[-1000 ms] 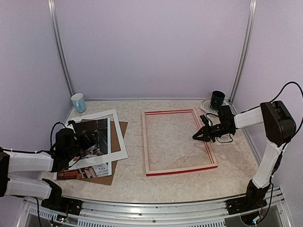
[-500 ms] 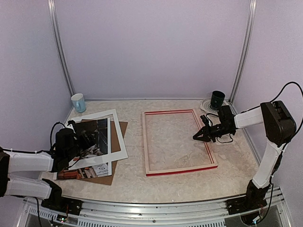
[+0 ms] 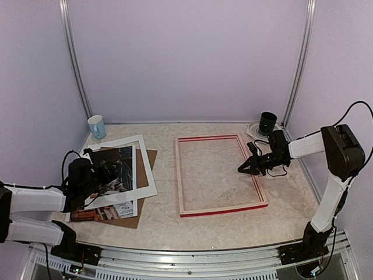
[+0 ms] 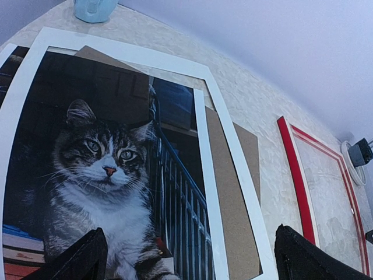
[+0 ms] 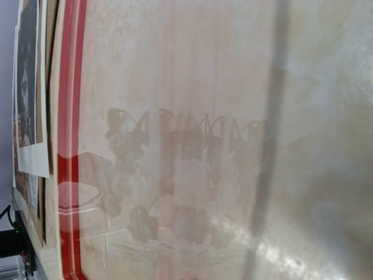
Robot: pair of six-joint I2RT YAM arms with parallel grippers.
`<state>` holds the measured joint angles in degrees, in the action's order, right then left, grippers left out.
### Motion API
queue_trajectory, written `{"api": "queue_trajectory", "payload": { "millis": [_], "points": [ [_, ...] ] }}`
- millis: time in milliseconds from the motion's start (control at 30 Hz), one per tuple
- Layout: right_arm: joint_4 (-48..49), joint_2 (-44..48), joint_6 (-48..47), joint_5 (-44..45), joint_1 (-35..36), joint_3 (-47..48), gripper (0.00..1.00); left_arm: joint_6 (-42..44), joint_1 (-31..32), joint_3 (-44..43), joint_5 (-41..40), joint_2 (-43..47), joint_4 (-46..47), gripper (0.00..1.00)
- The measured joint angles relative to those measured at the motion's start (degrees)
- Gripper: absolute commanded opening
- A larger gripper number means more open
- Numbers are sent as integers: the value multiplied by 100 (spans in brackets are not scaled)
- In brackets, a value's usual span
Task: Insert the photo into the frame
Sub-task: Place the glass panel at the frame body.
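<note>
Fingers (image 4: 81, 259) of the left gripper (image 3: 108, 174) are spread fully apart, and nothing is grasped between them. This gripper is held low over the photo (image 4: 99, 175), well to the left of the frame (image 3: 224, 209). Whether the print is touched cannot be told.

Fingers of the right gripper (image 3: 241, 170) are clenched together, and no object is seen between them. The tips are positioned at the frame's right rail, about halfway along it. Contact with the rail cannot be confirmed. In the right wrist view the frame's red rail and the pale surface inside it are shown, overlaid with blurred reflections.

The frame is laid flat on the tabletop (image 3: 163, 227), with the marbled surface visible through its opening.

The photo is located left of the frame and apart from it. A grey-and-white tabby cat is shown on it, with book stacks along its near edge. It is laid on a brown backing board (image 4: 233, 192), and a white mat (image 4: 230, 128) is placed askew over it, so that the cat is seen through the mat's opening.

Small dark print is carried on a white item pictured in the photo, on the side nearest the arms; it is too small to be read.

A pale blue cup (image 3: 97, 126) is stood beyond the stack, far left of the frame. A dark cup (image 3: 268, 122) is stood just past the frame's far right corner.
</note>
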<state>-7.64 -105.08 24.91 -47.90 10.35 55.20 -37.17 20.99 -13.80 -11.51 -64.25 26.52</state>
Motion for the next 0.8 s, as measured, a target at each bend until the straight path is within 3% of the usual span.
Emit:
{"api": "queue_trajectory", "payload": {
  "millis": [800],
  "points": [
    [142,249,13,-83,-2,-63,4,0,0,0,-50,2,0,99]
  ]
}}
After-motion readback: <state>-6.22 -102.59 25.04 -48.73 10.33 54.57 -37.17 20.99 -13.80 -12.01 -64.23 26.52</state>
